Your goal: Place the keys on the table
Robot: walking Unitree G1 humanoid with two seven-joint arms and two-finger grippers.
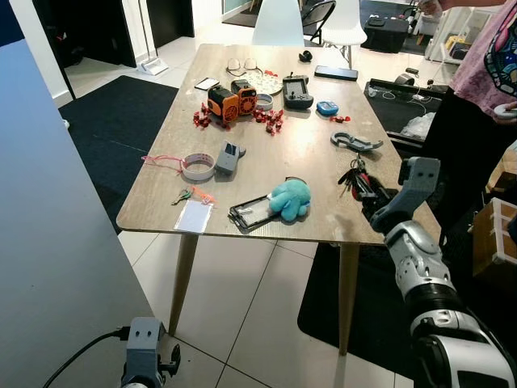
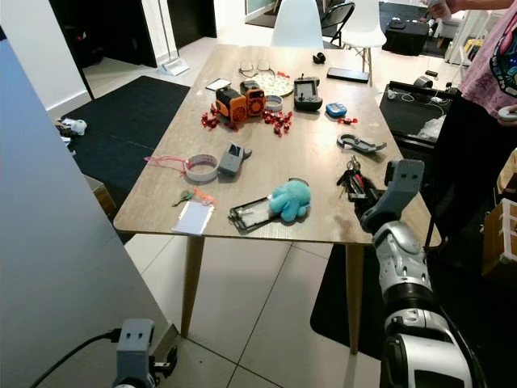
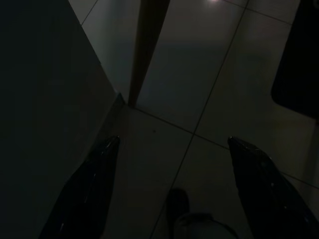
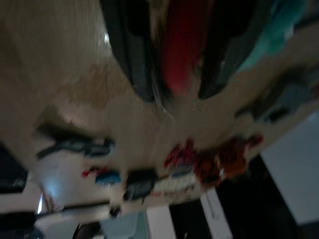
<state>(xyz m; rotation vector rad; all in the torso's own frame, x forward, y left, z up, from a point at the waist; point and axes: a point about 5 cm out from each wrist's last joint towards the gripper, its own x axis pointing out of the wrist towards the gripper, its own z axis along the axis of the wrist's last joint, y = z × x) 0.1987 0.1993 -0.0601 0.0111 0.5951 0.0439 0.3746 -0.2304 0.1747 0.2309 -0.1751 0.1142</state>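
A long light-wood desk (image 1: 299, 153) on slim wooden legs stands on pale floor tiles (image 1: 242, 323), with dark rugs on either side of it. A grey panel (image 1: 56, 242) rises along the robot's left, and a person in a pink top (image 1: 485, 65) stands by the desk's right edge. Two white chairs (image 1: 279, 20) sit at the far end.

The silver right arm (image 1: 424, 275) reaches up to the desk's near right corner. Its gripper (image 1: 367, 190) is clamped on a bunch of dark keys with a red tag (image 1: 353, 179), which sits over the tabletop just inside the right edge; whether the keys touch the wood I cannot tell. In the blurred right wrist view the two black fingers (image 4: 132, 59) press against something red between them. The left arm hangs idle low beside the grey panel, its gripper (image 3: 172, 149) spread wide over the floor tiles in a dim wrist view.

Near the front edge lie a teal plush octopus (image 1: 289, 198) and, just beside it, a black-framed card holder (image 1: 252, 213). Toward the near left corner are a white card (image 1: 195, 216) and a small green key with an orange tag (image 1: 191, 195). Behind them are a roll of white tape (image 1: 198, 167) and a small grey device (image 1: 229, 157). A grey carabiner (image 1: 354, 142) lies by the right edge, beyond the keys. Mid-desk stands an orange and black toy robot (image 1: 230, 100) amid scattered red pieces (image 1: 268, 118), with a grey handheld controller (image 1: 296, 90) and a small blue gadget (image 1: 327, 107) nearby. A black phone (image 1: 336, 73) lies at the far right corner.
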